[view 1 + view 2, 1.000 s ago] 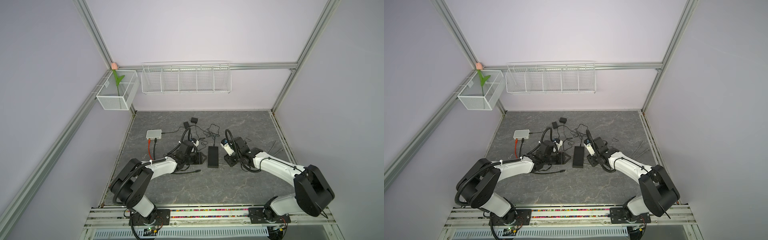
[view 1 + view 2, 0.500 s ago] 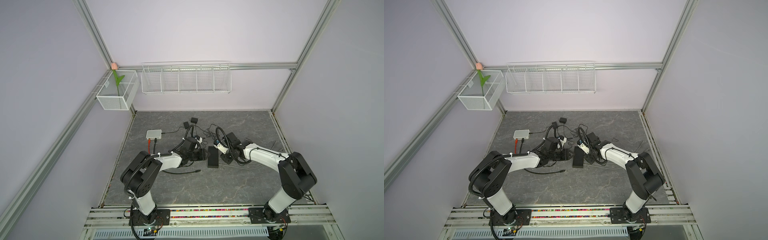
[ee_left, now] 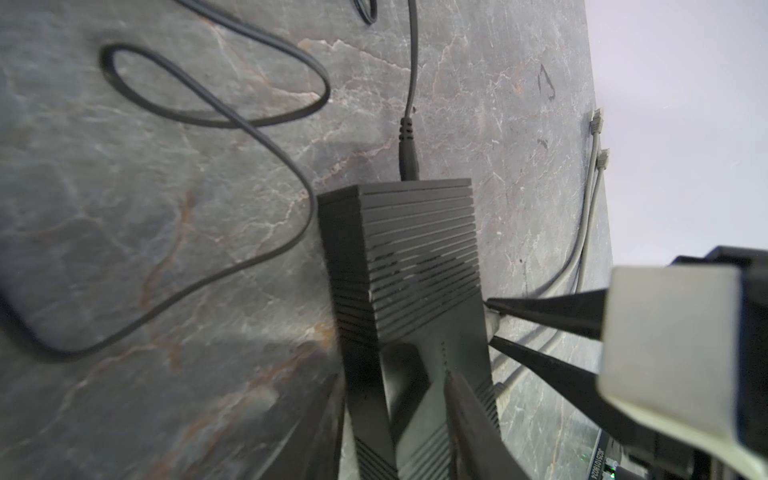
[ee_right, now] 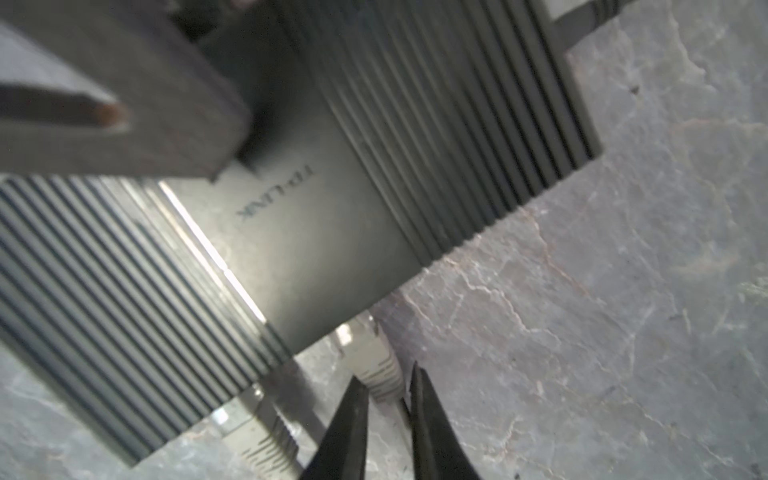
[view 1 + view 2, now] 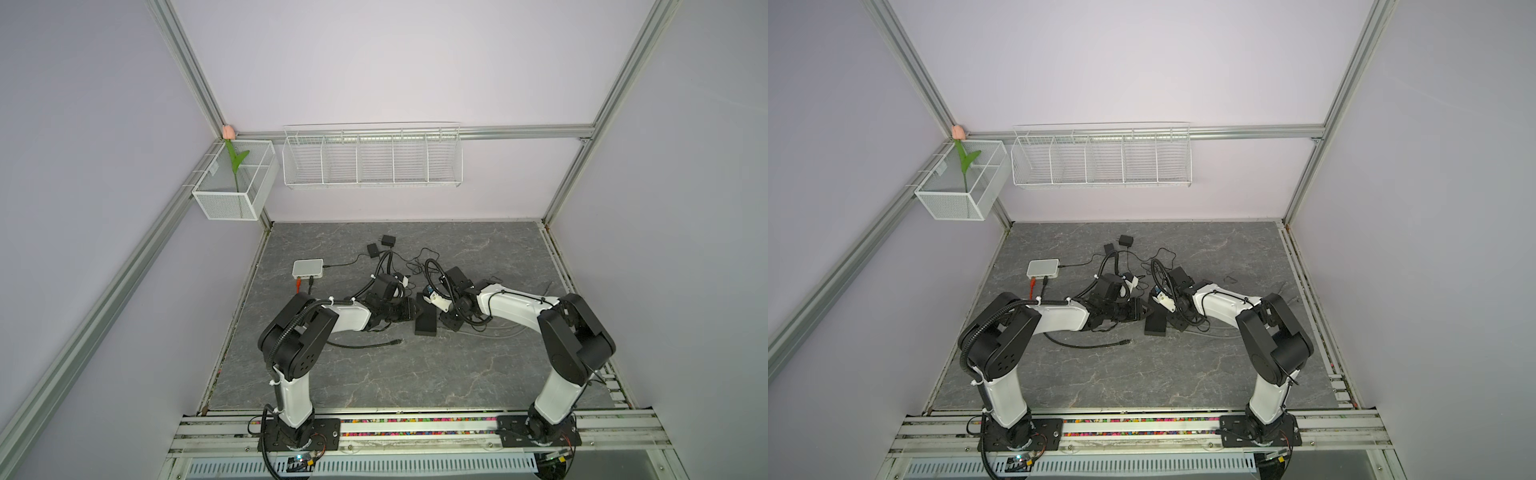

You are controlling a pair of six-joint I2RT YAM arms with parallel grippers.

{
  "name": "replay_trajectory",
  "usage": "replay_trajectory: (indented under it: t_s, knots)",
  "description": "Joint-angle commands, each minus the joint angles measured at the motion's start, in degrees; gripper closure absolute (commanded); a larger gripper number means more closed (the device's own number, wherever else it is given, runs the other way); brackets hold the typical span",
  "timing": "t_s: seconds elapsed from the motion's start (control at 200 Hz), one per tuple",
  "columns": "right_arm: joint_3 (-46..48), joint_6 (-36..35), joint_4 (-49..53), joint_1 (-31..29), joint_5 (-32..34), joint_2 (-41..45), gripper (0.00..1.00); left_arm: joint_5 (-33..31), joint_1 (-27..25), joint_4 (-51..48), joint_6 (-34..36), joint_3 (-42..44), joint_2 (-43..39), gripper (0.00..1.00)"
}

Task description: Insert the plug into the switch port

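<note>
On the grey slate table, your left arm and right arm had both pushed in toward the middle over the last second. The black TP-Link switch lay at mid-table between them, with a power lead plugged into one end.

Your left gripper had come onto the switch from the left, its jaws partly apart astride the casing. I could not tell whether they gripped it or merely steadied it.

Your right gripper had drawn in to a slim gap and looked pinched on the boot of the grey Ethernet plug at the switch's right side. The plug's clear head showed at the casing edge, so I judged it at the port but not seated. With the hold taken, the push home remained.

A second grey plug lay just beside it.
</note>
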State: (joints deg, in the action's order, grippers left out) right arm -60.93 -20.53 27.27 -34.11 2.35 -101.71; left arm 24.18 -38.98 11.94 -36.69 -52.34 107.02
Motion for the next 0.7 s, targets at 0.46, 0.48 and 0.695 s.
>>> replay_trajectory:
  t_s: [0.46,0.48,0.695]
  knots:
    - [-3.9,-2.7,-1.5,-2.9,-4.9,-2.0,0.93,0.6,-0.8,-4.1,2.3,-4.3,3.0,0.67]
    - [-3.9,-2.9,-2.2,-2.9,-5.2,-1.9,0.93,0.6,-0.9,-4.4,2.7,-4.3,3.1,0.67]
    - [-6.0,-3.6,-3.5,-3.3,-7.2,-2.4,0.93,2.8,-1.6,-6.2,4.7,-3.8,3.7,0.67]
